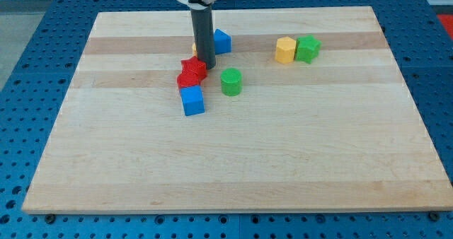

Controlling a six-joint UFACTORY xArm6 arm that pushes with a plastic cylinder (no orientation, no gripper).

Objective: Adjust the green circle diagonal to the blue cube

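Currently my tip (pixel 206 64) stood on the pale wooden bench (pixel 283 161), touching the red star-shaped block (pixel 194 67); no fingers were fitted, so no grip state applied; the green plastic circle (pixel 231 81) lay just right of the tip, up and right of the blue plastic cube (pixel 192 100), which sat below the red cylinder (pixel 187 81).

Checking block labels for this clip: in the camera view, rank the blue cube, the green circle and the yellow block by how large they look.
1. blue cube, slightly the largest, though nearest the view's bottom.
2. green circle and yellow block: too alike to rank.
My tip sits by the red blocks.
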